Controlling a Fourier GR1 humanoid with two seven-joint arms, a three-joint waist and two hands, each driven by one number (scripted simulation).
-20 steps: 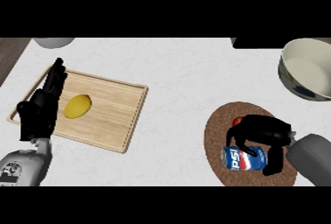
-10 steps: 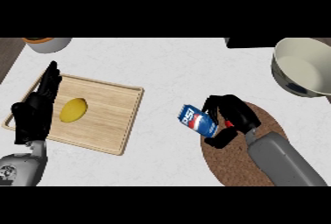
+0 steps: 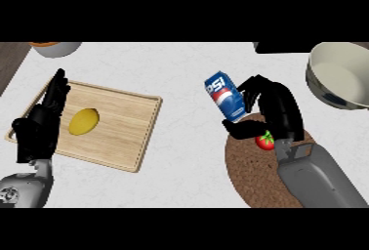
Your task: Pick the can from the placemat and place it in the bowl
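A blue soda can (image 3: 224, 95) with white lettering hangs tilted above the white counter, left of the brown round placemat (image 3: 252, 176). My right hand (image 3: 274, 110) is shut on it, fingers curled round its right side and thumb under it. The cream bowl (image 3: 344, 73) with a grey outside stands at the far right, apart from the can. My left hand (image 3: 42, 122) rests open at the left edge, fingers up, over the wooden cutting board's left side.
A wooden cutting board (image 3: 122, 132) lies at the left with a yellow lemon (image 3: 84, 120) on it. A small red tomato (image 3: 266, 140) sits on the placemat beside my right wrist. Another bowl (image 3: 56, 47) shows at the top left.
My right hand has lifted the can off the placemat and carried it up and to the left. A tomato on the placemat is now less hidden. The left hand has stayed put.
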